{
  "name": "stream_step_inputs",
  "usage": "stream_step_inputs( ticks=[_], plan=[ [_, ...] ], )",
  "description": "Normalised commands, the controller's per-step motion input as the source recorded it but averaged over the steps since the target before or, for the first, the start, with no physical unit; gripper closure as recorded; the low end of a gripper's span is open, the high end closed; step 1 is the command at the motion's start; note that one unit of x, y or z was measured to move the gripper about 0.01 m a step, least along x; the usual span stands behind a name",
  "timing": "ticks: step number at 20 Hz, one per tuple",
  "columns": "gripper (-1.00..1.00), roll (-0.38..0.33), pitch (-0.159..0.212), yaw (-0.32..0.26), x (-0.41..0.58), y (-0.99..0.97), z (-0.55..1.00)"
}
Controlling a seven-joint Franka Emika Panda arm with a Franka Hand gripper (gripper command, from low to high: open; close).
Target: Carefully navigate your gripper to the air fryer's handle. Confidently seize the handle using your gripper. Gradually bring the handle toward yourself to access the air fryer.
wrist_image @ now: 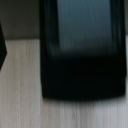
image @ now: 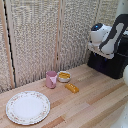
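The approach step is judged to be in hand: no grasp on the handle is seen. In the exterior view the air fryer (image: pixel 111 64) is found at about 2 o'clock, at the far end of the table (image: pixel 95 100) against the screen, with the white and grey arm (image: pixel 106 36) hanging just above and in front of it. The hand itself is hidden there, but the wrist view faintly shows it to be open.

In the wrist view the air fryer (wrist_image: pixel 82 50) fills most of the picture, blurred; the handle cannot be made out with certainty. The next move is judged to call for locating the handle and lining up on it.

Open table is left before the fryer. The pink cup (image: pixel 51 79), small bowl (image: pixel 64 76), yellow piece (image: pixel 71 88) and plate (image: pixel 27 107) lie well apart, toward 8 o'clock.
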Motion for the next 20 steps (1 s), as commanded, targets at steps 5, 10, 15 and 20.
stream_step_inputs(
  ticks=[5,10,15,20],
  plan=[
    [1.00,0.000,0.004,0.029,0.000,-0.11,0.00],
    [1.00,0.000,0.000,0.000,0.000,0.00,0.00],
    [1.00,0.055,0.052,-0.007,0.122,0.00,0.10],
    [1.00,0.246,0.166,-0.036,0.191,0.09,0.30]
  ],
)
